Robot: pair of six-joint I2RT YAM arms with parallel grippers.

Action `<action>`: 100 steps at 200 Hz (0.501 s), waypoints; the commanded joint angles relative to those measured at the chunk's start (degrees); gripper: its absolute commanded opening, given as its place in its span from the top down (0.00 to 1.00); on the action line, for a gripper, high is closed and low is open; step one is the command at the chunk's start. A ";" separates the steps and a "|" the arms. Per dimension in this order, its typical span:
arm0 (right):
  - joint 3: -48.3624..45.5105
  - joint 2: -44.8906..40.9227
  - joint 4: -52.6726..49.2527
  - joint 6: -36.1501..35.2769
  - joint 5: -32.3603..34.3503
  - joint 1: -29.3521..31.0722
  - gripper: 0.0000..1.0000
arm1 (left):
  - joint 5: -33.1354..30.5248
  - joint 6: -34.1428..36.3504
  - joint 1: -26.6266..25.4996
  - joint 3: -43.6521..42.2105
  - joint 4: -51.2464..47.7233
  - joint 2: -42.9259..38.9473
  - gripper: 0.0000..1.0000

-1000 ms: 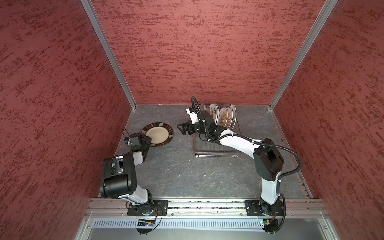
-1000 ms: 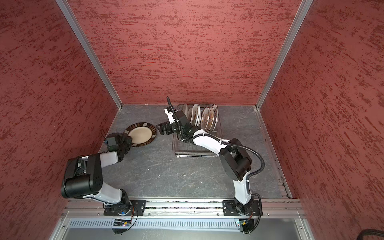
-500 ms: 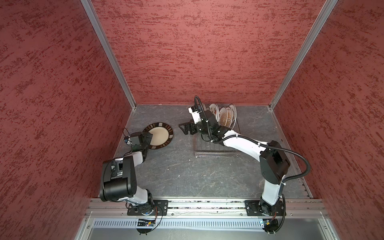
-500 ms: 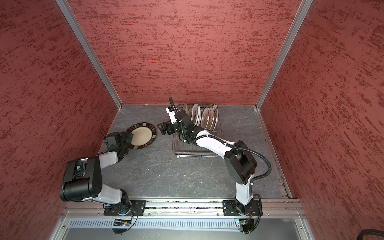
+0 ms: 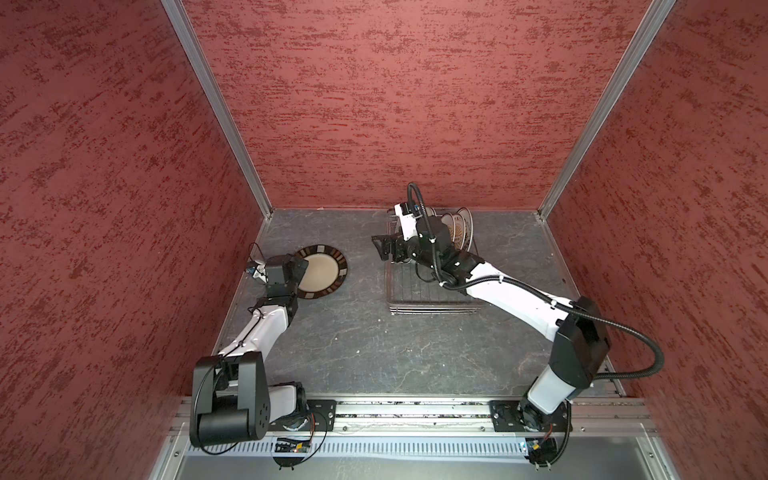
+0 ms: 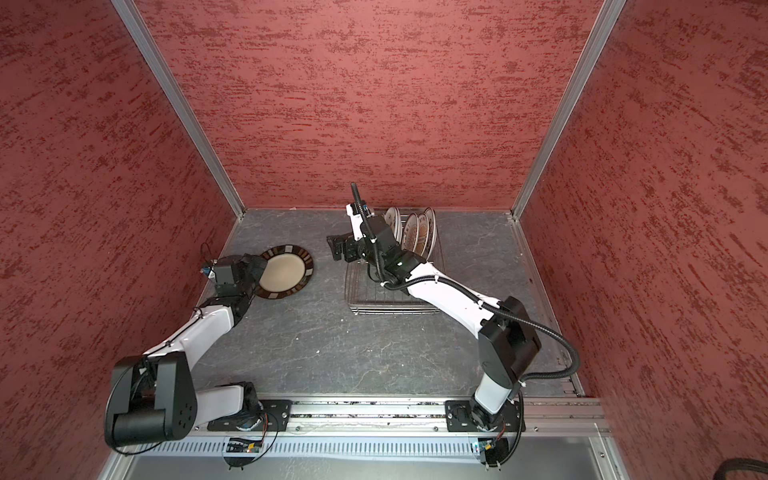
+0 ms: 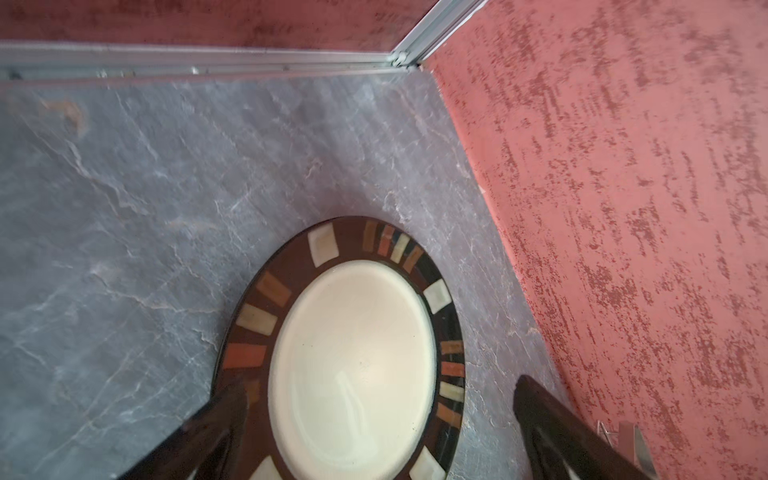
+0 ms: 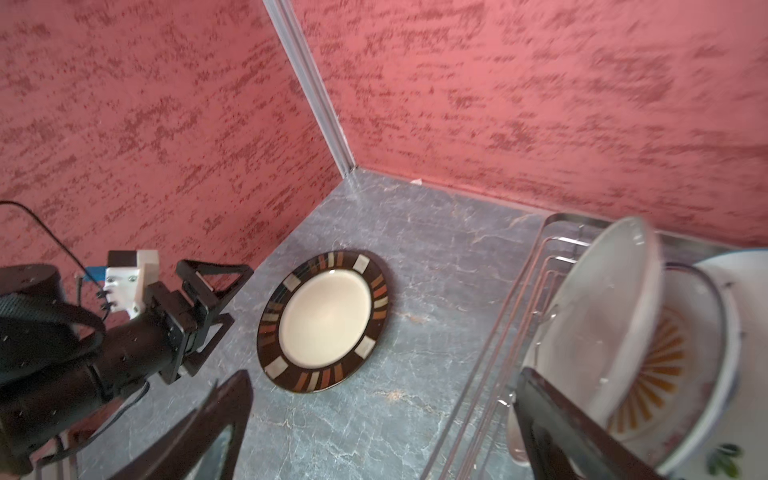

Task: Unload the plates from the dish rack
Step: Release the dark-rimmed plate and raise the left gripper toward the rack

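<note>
in both top views the right arm (image 5: pixel 490 286) hides part of the plates (image 5: pixel 462 232) in the dish rack (image 5: pixel 432 309).

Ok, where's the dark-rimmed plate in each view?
Top view: plate flat on the table, left of the rack.
Top view: plate in the same spot.
Left wrist: plate close up, under the open left gripper.
Right wrist: plate between left gripper and rack.
Shared landmark: the corner post behind it.
</note>
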 commanded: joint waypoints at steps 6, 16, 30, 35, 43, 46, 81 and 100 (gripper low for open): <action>-1.24 -4.78 -2.71 -3.13 6.81 -0.21 0.01 | -5.91 3.06 -1.48 1.05 -5.75 -3.99 0.00; -1.32 -5.51 -3.37 -3.82 7.78 -0.69 0.01 | -6.01 4.26 -2.68 1.21 -6.19 -5.83 0.01; -0.97 -6.00 -4.27 -3.92 8.57 -1.48 0.01 | -5.74 7.43 -5.62 1.88 -6.50 -8.36 0.01; -0.72 -5.99 -4.83 -3.74 9.07 -1.74 0.01 | -5.28 8.80 -6.99 2.24 -6.64 -9.20 0.01; -0.10 -5.80 -5.81 -3.01 10.25 -2.12 0.01 | -2.98 11.75 -9.06 3.01 -6.32 -10.36 0.01; 0.15 -5.69 -6.17 -2.72 10.58 -2.22 0.01 | -1.70 13.08 -9.95 3.13 -6.06 -10.83 0.01; 2.58 -3.90 -6.99 0.12 7.51 -3.27 0.01 | 16.84 18.50 -16.44 3.41 0.22 -13.91 0.00; -1.49 -4.60 1.07 0.92 5.49 -4.00 0.01 | 24.87 20.02 -19.84 3.34 3.44 -14.46 0.01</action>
